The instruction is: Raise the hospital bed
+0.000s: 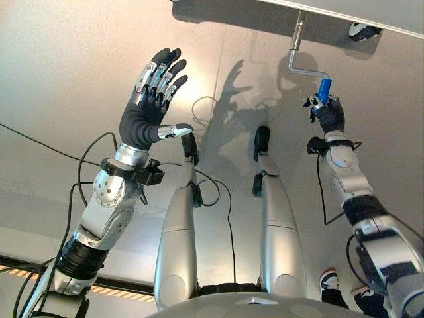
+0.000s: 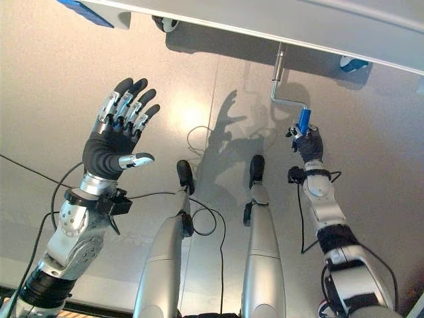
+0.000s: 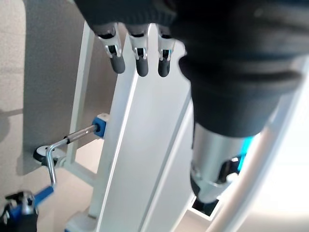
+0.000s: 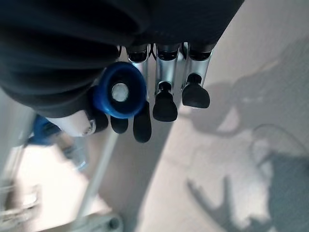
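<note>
one right hand (image 1: 329, 116) grips the crank's blue handle (image 1: 323, 88); left hand (image 1: 147, 109) spread.

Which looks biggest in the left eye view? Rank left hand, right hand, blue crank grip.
1. left hand, nearer the camera, so true size is unsure
2. right hand
3. blue crank grip

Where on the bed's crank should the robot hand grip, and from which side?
On the blue handle at the free end of the bent metal crank, from below, fingers wrapped round it. The right robot hand is there; the left robot hand is raised open.
</note>
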You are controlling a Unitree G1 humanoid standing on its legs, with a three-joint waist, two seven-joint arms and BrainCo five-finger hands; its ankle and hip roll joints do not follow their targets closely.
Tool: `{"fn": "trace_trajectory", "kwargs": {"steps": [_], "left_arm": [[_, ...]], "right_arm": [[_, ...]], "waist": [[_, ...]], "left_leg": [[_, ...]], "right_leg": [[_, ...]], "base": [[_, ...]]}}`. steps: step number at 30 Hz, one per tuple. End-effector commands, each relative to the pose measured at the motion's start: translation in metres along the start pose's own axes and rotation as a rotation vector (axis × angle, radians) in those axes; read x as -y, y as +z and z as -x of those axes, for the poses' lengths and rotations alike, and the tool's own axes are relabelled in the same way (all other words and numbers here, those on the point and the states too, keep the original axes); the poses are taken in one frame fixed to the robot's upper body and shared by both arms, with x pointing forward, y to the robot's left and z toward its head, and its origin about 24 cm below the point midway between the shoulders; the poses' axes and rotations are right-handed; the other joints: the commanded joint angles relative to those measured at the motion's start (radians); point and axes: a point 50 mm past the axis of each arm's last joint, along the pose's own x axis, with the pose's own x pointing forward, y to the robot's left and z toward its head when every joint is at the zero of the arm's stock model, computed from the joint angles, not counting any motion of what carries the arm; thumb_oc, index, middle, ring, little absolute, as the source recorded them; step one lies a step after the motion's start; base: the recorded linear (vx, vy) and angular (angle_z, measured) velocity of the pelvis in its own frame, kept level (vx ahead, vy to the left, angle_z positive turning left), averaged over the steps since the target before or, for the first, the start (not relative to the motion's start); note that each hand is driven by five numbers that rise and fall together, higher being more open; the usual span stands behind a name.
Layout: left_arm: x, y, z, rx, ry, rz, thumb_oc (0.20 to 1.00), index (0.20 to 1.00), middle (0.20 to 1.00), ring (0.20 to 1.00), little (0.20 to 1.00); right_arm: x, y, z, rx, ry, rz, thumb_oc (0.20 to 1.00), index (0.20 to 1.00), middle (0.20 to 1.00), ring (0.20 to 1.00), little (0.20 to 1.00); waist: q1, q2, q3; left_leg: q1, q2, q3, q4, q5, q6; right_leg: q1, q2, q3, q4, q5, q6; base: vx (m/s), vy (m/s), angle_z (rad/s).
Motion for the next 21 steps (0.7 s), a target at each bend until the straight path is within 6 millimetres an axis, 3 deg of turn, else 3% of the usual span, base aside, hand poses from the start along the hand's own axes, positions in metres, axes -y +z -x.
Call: {"fn": "trace_trajectory", "kwargs": {"steps": [1,10,14,21], "left_arm": [[0.011,0.019,-0.004,0.109,-0.035,0.033,1.000,1.000,1.000,1.000,1.000],[0.018,0.014,-0.012,0.107,-0.055,0.052,1.000,1.000,1.000,1.000,1.000],[0.020,0.014,-0.014,0.116,-0.056,0.053,1.000,1.000,1.000,1.000,1.000],[0.026,0.015,-0.022,0.146,-0.050,0.066,1.000,1.000,1.000,1.000,1.000]], "right_arm": [[0.088,-0.006,-0.006,-0.133,-0.294,0.074,0.200,0.200,0.200,0.200,0.200],[0.102,-0.018,-0.011,-0.363,-0.308,0.193,0.200,0.200,0.200,0.200,0.200],[0.093,-0.021,-0.012,-0.389,-0.275,0.237,0.200,0.200,0.200,0.200,0.200],[0.055,-0.023,-0.017,-0.435,-0.149,0.295,0.200,0.200,0.200,0.200,0.200]], "waist": [[0.011,0.045,-0.020],[0.051,0.079,-0.020],[0.068,0.086,-0.020],[0.103,0.126,-0.020]], "left_leg": [[-0.022,-0.004,-0.008,0.116,-0.103,-0.003],[-0.053,-0.011,-0.021,0.145,-0.122,0.008],[-0.086,-0.016,-0.037,0.179,-0.133,0.016],[-0.180,-0.032,-0.059,0.242,-0.148,0.025]], "right_leg": [[0.030,0.043,-0.018,-0.082,0.050,0.062],[0.006,0.037,-0.023,-0.050,0.028,0.056],[-0.025,0.040,-0.023,-0.012,0.014,0.051],[-0.101,0.016,-0.032,0.052,-0.010,0.045]], "base": [[0.00,0.000,0.00],[0.02,0.027,0.03],[0.00,0.008,0.02],[0.00,0.025,0.11]]}}
